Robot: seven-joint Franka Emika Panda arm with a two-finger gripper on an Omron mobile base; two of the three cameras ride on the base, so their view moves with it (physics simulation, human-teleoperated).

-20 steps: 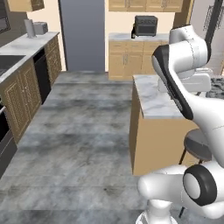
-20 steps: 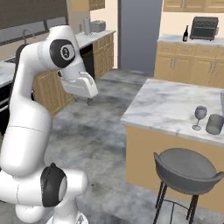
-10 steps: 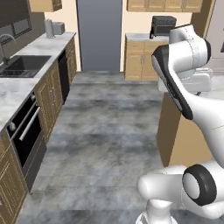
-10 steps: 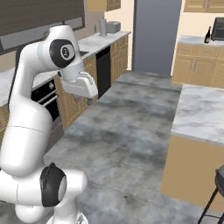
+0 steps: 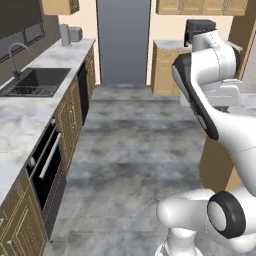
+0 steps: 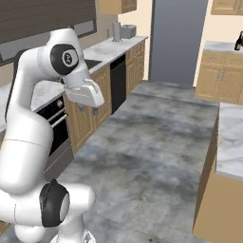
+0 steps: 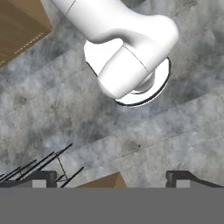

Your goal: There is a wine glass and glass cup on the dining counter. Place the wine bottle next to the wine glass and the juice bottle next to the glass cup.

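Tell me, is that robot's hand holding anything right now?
Nothing. The gripper is open, its fingertips wide apart with nothing held between them.

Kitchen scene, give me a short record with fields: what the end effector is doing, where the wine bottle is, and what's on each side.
end effector: open, pointing down at the grey floor, holding nothing
wine bottle: dark bottle standing on the far wooden cabinet counter, at the right edge of the right base view
dining counter: marble-topped corner to the right of the aisle
left side: marble counter with sink and faucet, black oven front below
far end: tall grey door
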